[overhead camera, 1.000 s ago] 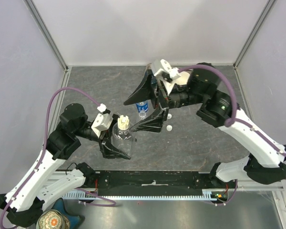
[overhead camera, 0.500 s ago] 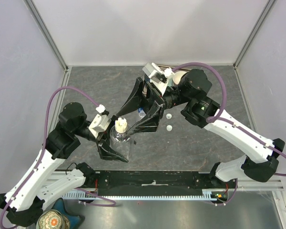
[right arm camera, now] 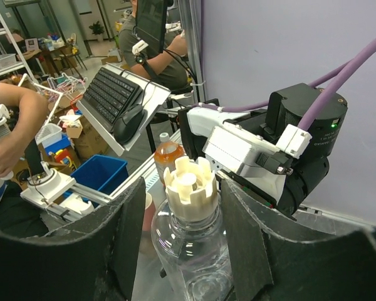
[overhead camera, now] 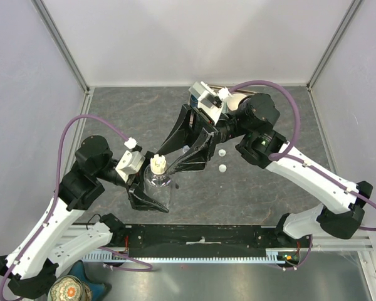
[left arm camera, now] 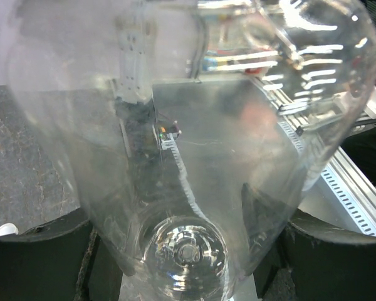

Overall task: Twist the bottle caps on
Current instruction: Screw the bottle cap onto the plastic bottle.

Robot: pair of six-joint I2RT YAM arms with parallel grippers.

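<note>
My left gripper (overhead camera: 154, 192) is shut on a clear plastic bottle (overhead camera: 158, 184) and holds it over the table's near left part. In the left wrist view the bottle (left arm camera: 188, 144) fills the frame between my left gripper's (left arm camera: 185, 254) dark fingers (left arm camera: 37, 254). A cream notched cap (overhead camera: 158, 163) sits on its neck. My right gripper (overhead camera: 167, 160) straddles that cap (right arm camera: 189, 186). In the right wrist view its jaws stand on either side with a narrow gap each, my right gripper (right arm camera: 184, 207) still open. Two loose white caps (overhead camera: 222, 152) (overhead camera: 222, 168) lie on the table to the right.
A black rail (overhead camera: 200, 241) runs along the near edge between the arm bases. A patterned round cushion and a dark blue cushion lie off the table at the bottom left. Pale walls (overhead camera: 25, 94) enclose the grey table (overhead camera: 131, 113) on three sides.
My right gripper has turned and shifted a little at the held bottle's cap, and its jaws have narrowed around it. The left arm has shifted only slightly with the bottle.
</note>
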